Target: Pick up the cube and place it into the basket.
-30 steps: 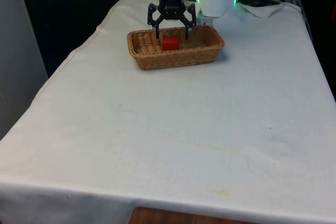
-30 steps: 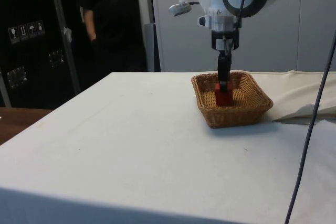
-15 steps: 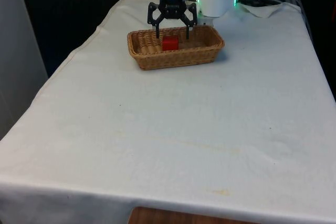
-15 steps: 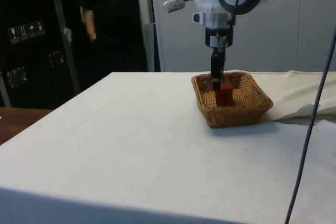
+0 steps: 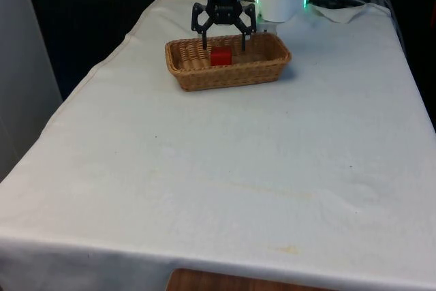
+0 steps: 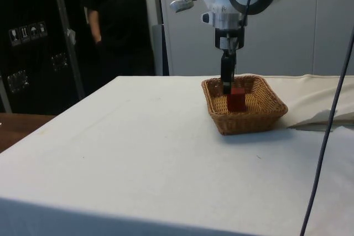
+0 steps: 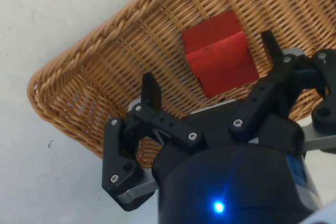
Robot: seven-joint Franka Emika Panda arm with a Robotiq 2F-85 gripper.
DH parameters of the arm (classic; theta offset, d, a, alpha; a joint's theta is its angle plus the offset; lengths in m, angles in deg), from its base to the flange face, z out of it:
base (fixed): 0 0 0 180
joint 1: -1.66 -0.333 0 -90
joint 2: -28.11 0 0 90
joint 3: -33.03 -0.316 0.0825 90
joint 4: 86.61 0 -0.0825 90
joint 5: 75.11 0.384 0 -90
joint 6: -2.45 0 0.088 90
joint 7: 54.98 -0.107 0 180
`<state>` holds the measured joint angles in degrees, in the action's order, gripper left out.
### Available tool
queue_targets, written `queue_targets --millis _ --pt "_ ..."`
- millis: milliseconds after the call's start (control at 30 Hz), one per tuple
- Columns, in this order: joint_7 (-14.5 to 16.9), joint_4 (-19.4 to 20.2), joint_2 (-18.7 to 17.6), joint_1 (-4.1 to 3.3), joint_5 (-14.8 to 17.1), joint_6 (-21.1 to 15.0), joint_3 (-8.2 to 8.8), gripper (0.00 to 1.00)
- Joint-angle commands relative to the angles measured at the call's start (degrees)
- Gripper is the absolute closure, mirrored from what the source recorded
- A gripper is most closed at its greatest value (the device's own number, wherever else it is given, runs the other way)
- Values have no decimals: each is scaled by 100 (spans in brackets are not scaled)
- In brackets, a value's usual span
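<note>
Over the basket's near side, the gripper hangs with its jaws spread wide and nothing between them, fingertips clear of everything. Straight below and a touch away from the camera in the front view sits the red cube, resting on the wicker floor of the basket, roughly mid-basket and apart from the walls. In the side view the gripper stands just above the cube, tips at about its top edge, not touching. The basket's long axis runs across the front view. Looks like the placing is done; what remains is a clean lift straight up, away from the rim.
</note>
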<state>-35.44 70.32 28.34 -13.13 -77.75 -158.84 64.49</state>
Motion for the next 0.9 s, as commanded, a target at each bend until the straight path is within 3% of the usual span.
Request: queue_targets --millis 0,533,800,833,867 --pt "0 0 0 0 0 0 0 0" --pt "0 -6 0 0 0 6 0 0" --pt "-74 -126 281 40 -109 315 17 0" --pt "0 -97 292 6 0 281 11 0" --pt "-74 -132 315 46 -120 344 17 0"
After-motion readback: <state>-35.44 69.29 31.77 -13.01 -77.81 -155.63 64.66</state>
